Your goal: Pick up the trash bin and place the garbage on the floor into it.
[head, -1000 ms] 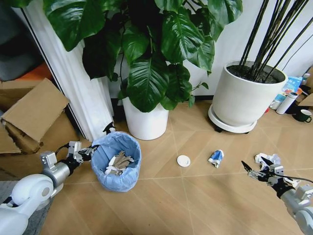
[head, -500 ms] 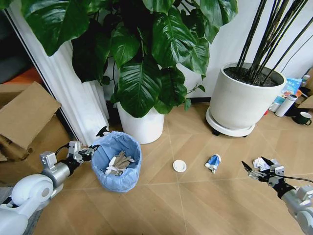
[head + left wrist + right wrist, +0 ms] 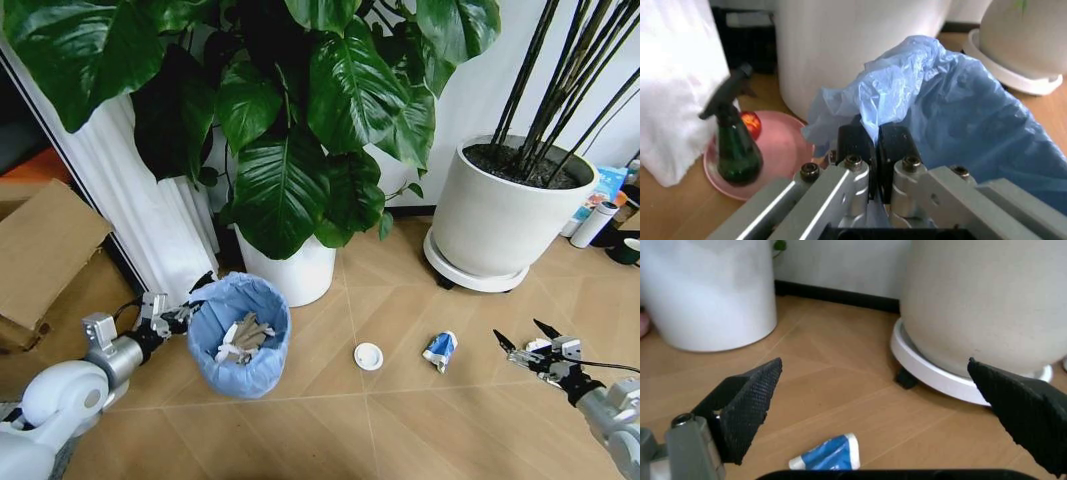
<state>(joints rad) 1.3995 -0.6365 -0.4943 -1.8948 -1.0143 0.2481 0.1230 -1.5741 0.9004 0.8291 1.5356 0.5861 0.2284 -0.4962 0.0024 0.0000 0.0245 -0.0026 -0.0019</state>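
In the head view, the left gripper [image 3: 183,315] is clenched on the left rim of the trash bin [image 3: 240,347], whose light-blue bag holds crumpled paper and cardboard scraps. The bin sits at the near left, just in front of a white plant pot [image 3: 283,270] with broad green leaves. To the right of the bin, on the floor [image 3: 400,420], lie a white round lid [image 3: 368,356] and, further right, a blue-white wrapper [image 3: 439,349]. The right gripper [image 3: 522,340] hovers at the near right with its fingers spread wide and holding nothing. A larger white pot [image 3: 500,215] stands far right.

In the left wrist view, the left gripper's black pads [image 3: 855,144] pinch the blue bag at the bin's edge [image 3: 953,115]. A green spray bottle [image 3: 735,147] stands on a pink dish [image 3: 783,150] beside the bin.

In the right wrist view, the right gripper's black fingertips [image 3: 750,402] stand far apart, with the blue-white wrapper [image 3: 830,455] on the floor between them, and the large pot's base [image 3: 940,377] beyond.
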